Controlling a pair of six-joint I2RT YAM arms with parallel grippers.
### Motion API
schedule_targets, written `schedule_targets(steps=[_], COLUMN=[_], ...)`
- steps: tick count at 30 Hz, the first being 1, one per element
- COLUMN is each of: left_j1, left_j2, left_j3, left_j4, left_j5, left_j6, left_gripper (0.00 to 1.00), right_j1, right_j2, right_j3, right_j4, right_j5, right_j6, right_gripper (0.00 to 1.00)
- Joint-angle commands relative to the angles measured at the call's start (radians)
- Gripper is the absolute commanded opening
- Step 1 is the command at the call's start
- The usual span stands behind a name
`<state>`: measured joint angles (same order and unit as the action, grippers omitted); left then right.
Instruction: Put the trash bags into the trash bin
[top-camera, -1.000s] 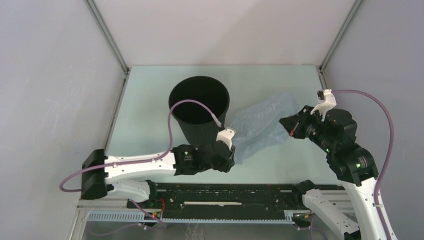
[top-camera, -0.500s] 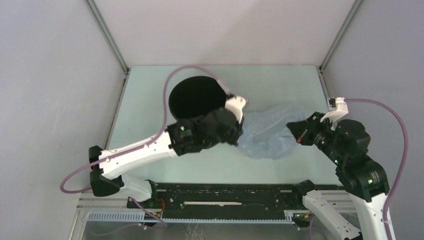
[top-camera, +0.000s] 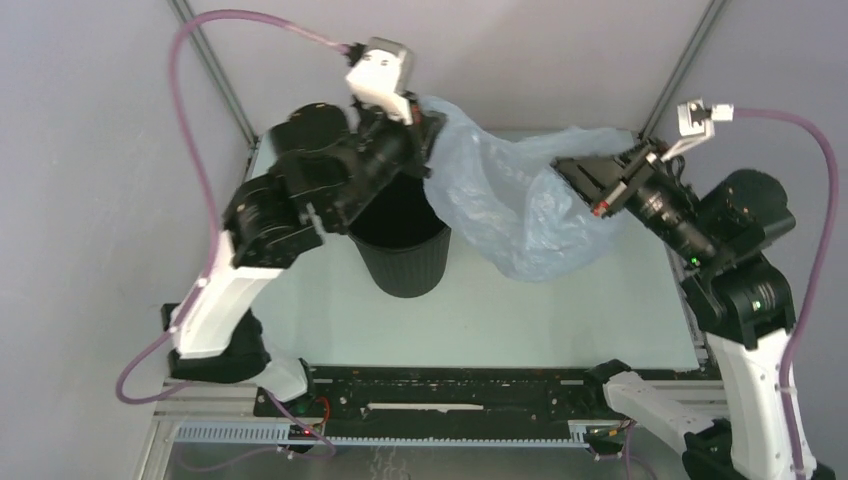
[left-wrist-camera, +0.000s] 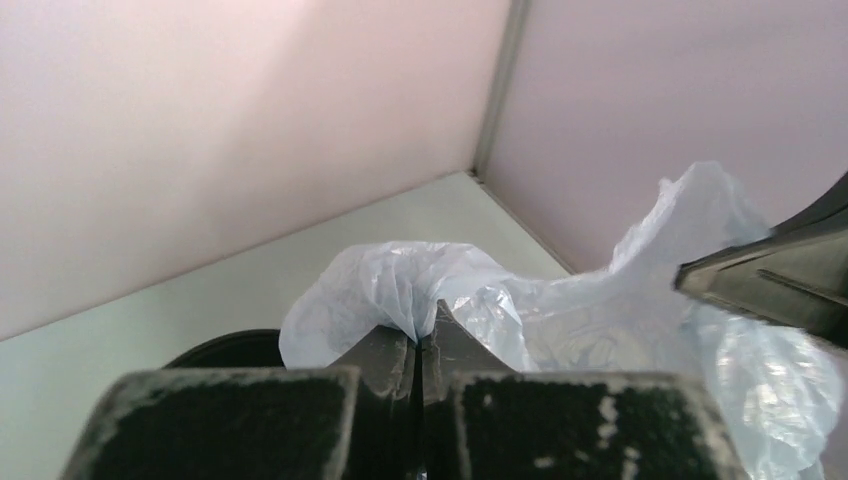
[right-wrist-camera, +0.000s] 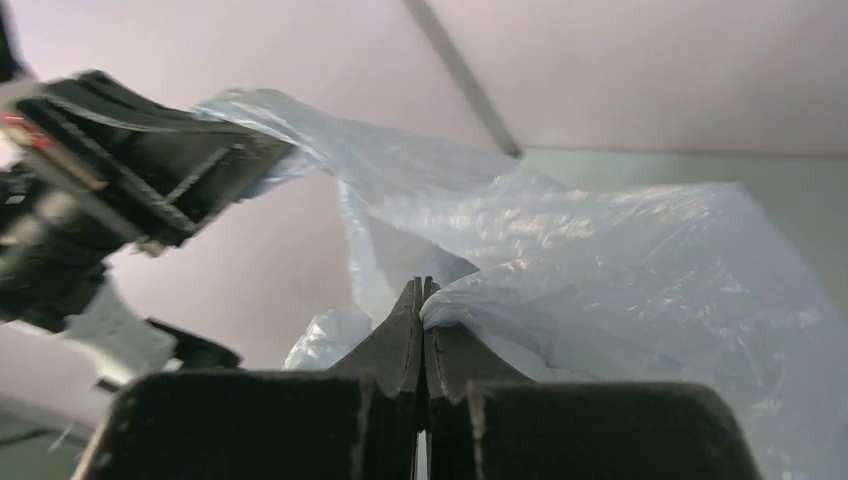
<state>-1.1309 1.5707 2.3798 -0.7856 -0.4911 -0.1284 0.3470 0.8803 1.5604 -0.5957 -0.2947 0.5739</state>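
Note:
The trash bag (top-camera: 510, 205), a thin pale blue-grey film, hangs stretched in the air between both arms, its belly sagging to the right of the trash bin (top-camera: 400, 250). My left gripper (top-camera: 428, 122) is raised above the bin's right rim and shut on the bag's left edge; in the left wrist view the film (left-wrist-camera: 420, 290) bunches out of the closed gripper (left-wrist-camera: 425, 335). My right gripper (top-camera: 572, 172) is shut on the bag's right edge, and the film (right-wrist-camera: 600, 260) spreads from the gripper (right-wrist-camera: 424, 290). The black bin stands upright, partly hidden by the left arm.
Pale grey walls close in the green table (top-camera: 500, 310) on three sides, with metal corner posts (top-camera: 690, 60) at the back. A black rail (top-camera: 450, 385) runs along the near edge. Purple cables (top-camera: 200, 110) loop from both wrists.
My left gripper shut on the bag's edge beside the bin and rose high above the rim. My right gripper lifted too, and the bag left the table.

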Motion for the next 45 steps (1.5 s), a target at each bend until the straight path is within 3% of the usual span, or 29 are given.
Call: schedule_targets(steps=[1, 4, 7, 13, 16, 18, 21, 25, 32, 37, 39, 45], left_j1=[0.002, 0.002, 0.002, 0.009, 0.049, 0.069, 0.073, 0.083, 0.095, 0.180, 0.203, 0.220], left_j2=[-0.171, -0.282, -0.370, -0.450, -0.437, -0.382, -0.251, -0.077, -0.078, -0.148, -0.186, -0.256], left_j3=[-0.085, -0.158, -0.241, -0.365, -0.390, -0.349, -0.215, -0.008, -0.105, -0.202, -0.236, -0.223], left_j4=[0.069, 0.111, 0.143, 0.144, 0.151, 0.123, 0.064, -0.026, -0.015, -0.042, -0.045, -0.068], left_j5=[-0.252, -0.408, -0.474, -0.538, -0.489, -0.449, -0.348, -0.212, -0.095, -0.014, 0.006, 0.060], left_j6=[0.126, 0.176, 0.195, 0.167, 0.135, 0.121, 0.101, 0.003, -0.138, -0.250, -0.270, -0.282], left_gripper=[0.00, 0.00, 0.00, 0.00, 0.00, 0.00, 0.00, 0.00, 0.00, 0.00, 0.04, 0.29], right_j1=[0.129, 0.266, 0.353, 0.381, 0.357, 0.287, 0.181, 0.121, 0.062, 0.058, 0.058, 0.054], right_j2=[0.120, 0.228, 0.324, 0.351, 0.299, 0.259, 0.185, 0.131, 0.082, 0.116, 0.130, 0.152], right_j3=[0.129, 0.245, 0.304, 0.236, 0.105, -0.009, -0.159, -0.192, -0.192, -0.193, -0.192, -0.191], right_j4=[0.219, 0.210, 0.236, 0.313, 0.323, 0.340, 0.366, 0.237, 0.148, 0.168, 0.189, 0.181], right_j5=[-0.158, -0.151, -0.190, -0.215, -0.162, -0.170, -0.215, -0.222, -0.225, -0.283, -0.314, -0.390], right_j6=[0.041, -0.003, 0.012, 0.066, 0.097, 0.207, 0.340, 0.316, 0.276, 0.267, 0.274, 0.250], right_gripper=[0.00, 0.00, 0.00, 0.00, 0.00, 0.00, 0.00, 0.00, 0.00, 0.00, 0.00, 0.00])
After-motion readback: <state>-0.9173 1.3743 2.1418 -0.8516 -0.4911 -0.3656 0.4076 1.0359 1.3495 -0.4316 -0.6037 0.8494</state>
